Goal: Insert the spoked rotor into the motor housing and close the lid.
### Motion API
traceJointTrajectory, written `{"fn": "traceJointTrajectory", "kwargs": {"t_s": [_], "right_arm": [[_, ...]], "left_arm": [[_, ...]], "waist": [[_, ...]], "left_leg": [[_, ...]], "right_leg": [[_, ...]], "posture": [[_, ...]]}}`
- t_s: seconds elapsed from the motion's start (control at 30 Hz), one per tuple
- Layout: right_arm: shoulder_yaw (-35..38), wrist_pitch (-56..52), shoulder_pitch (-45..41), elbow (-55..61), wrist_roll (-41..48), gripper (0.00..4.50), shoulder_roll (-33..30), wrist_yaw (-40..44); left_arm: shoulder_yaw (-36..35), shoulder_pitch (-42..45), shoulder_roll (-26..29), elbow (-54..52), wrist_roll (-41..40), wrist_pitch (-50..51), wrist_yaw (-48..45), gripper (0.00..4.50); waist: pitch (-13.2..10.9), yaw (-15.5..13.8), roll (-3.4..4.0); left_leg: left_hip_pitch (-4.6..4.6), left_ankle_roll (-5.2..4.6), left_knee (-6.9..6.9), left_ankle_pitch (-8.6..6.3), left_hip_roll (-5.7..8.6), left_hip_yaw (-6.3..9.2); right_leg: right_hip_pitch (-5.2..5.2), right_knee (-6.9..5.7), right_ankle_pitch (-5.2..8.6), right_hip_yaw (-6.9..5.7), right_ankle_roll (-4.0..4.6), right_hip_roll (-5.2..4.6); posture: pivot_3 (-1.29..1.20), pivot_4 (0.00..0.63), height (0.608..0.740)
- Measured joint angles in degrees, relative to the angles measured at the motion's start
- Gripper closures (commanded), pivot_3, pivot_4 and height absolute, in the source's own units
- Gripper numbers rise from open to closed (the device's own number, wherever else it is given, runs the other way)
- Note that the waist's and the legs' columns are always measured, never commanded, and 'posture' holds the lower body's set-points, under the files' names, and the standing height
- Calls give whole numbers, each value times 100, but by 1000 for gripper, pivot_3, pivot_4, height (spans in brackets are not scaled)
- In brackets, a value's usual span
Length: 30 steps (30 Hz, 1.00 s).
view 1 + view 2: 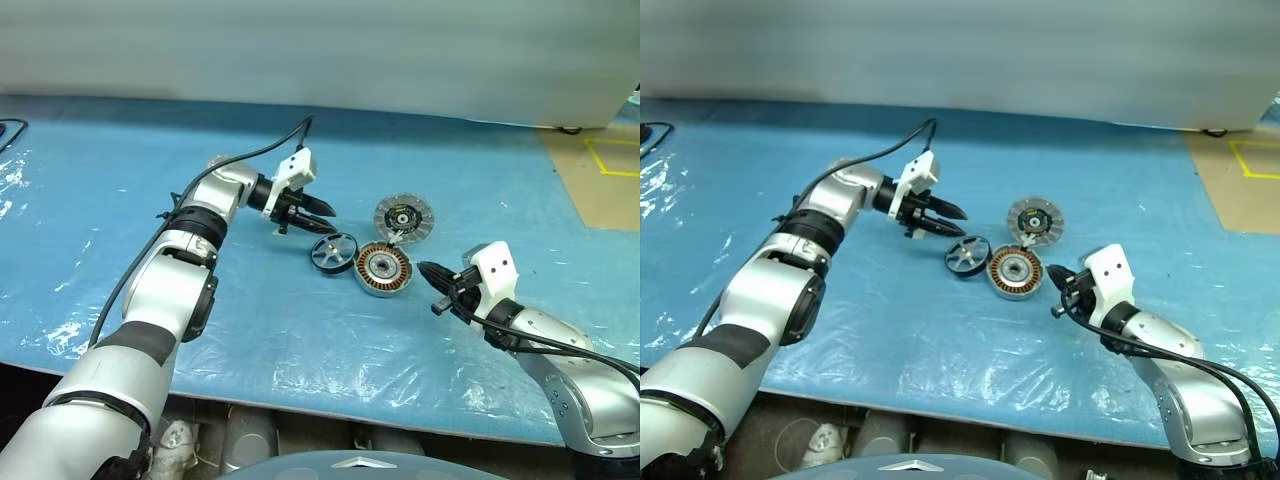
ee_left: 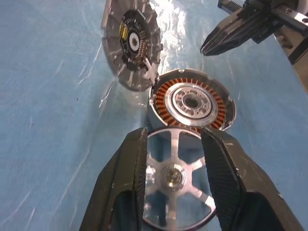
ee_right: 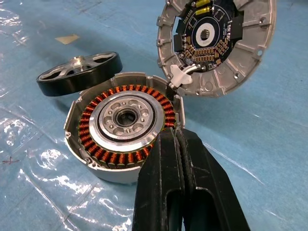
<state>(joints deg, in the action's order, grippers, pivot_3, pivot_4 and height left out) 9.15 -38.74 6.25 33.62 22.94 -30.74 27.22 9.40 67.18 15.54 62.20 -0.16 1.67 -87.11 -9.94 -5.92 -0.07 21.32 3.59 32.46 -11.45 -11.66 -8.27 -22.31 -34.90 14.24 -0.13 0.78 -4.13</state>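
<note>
Your three parts sit close together near the middle of the tabletop, which is covered by a wrinkled blue plastic sheet. The motor housing lies open side up, its ring of copper windings around a silvery centre plain to see and nothing sitting inside it. The spoked rotor lies just beside the housing on your left, with its near edge seeming to rest against the housing's rim in the right wrist view, so it sits a little tilted. The lid lies just behind the housing, ribbed face and black hub up, touching the housing's rim at a small tab. A black cable shows at the far left edge of the sheet, and a brown floor patch with yellow tape lies off to the far right; both are well apart from the parts. Nothing stands between either hand and the parts. Your left hand hovers just above and behind the rotor, its fingers spread partly apart and holding nothing; in its wrist view the rotor shows between them, below the tips. Your right hand sits just beside the housing on the right, its fingers pressed together and empty, the tips close to the housing's rim.
</note>
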Motion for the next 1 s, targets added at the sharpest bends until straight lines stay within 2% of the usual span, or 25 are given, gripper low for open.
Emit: {"fn": "traceJointTrajectory", "kwargs": {"t_s": [0.1, 1.0], "right_arm": [[-42, 0, -65, -10, -1, 4500, 2, 10], [-42, -1, 44, 36, 0, 4500, 67, -130]], "left_arm": [[1, -192, 15, 3, 49, -70, 157, 793], [228, -421, -424, 329, 414, -813, 836, 793]], "waist": [[0, -14, 0], [0, -30, 0]], "left_leg": [[2, 0, 1, 0, -1, 4], [1, 0, 3, 0, -1, 6]], "right_leg": [[1, -1, 0, -7, 0, -1], [4, -4, 0, -9, 0, -1]], "posture": [[0, 150, 740], [0, 150, 740]]}}
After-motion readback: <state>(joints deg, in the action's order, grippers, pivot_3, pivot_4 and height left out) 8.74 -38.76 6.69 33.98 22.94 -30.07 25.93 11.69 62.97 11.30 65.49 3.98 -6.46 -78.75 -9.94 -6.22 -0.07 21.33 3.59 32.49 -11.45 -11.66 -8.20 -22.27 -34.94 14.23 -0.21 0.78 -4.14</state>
